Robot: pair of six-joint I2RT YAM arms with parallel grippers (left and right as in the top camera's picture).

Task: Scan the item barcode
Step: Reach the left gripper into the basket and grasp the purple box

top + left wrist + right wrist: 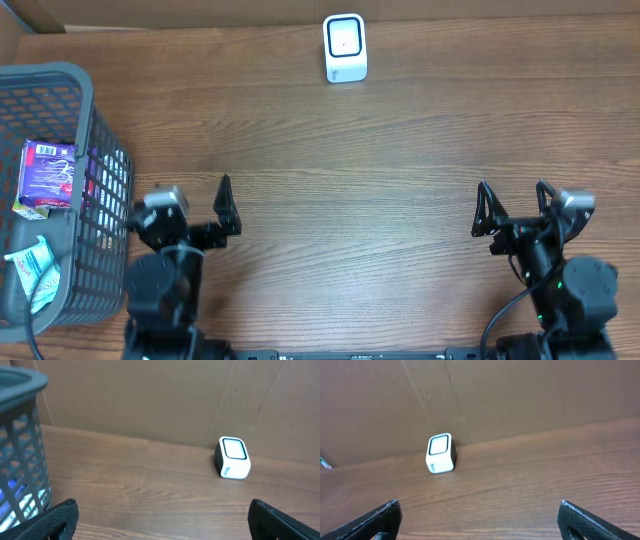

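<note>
A white barcode scanner (345,47) with a black-framed window stands at the far edge of the table; it also shows as the scanner (233,457) in the left wrist view and the scanner (440,453) in the right wrist view. A purple box item (48,178) lies in the grey basket (105,150) at the left, and I see a barcode on it. Beside the basket, at the near left, my left gripper (183,212) (162,520) stands open and empty. At the near right my right gripper (513,205) (480,520) is likewise open and empty.
A white and teal packet (35,268) lies in the basket's near end. The basket wall (20,435) rises close to the left gripper's left finger. A brown cardboard wall (520,395) closes the table's far side behind the scanner.
</note>
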